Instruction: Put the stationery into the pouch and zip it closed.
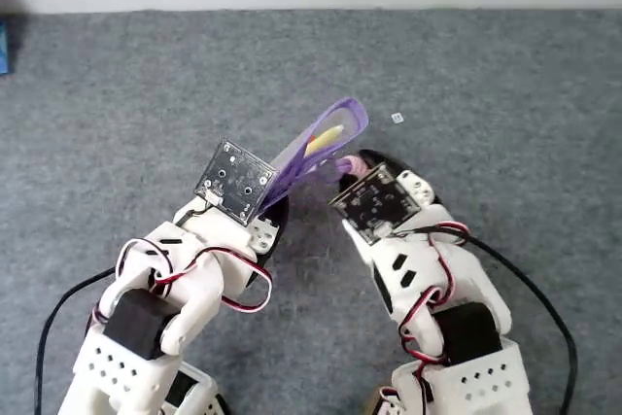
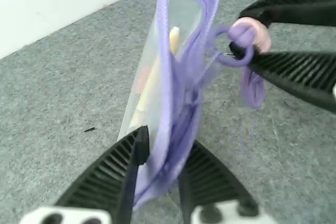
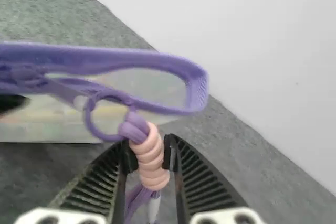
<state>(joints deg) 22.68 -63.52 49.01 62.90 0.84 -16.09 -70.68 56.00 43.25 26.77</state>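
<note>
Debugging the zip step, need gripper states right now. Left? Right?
Left gripper: shut on the purple pouch, at one end.
Right gripper: shut on the pink zipper pull.

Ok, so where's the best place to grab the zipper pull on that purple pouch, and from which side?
Grip the pink coiled bead on the pull cord, coming from its free end, away from the pouch. It's the thickest part and hangs clear of the fabric. The right gripper holds it that way; the left gripper clamps the pouch's far end.
</note>
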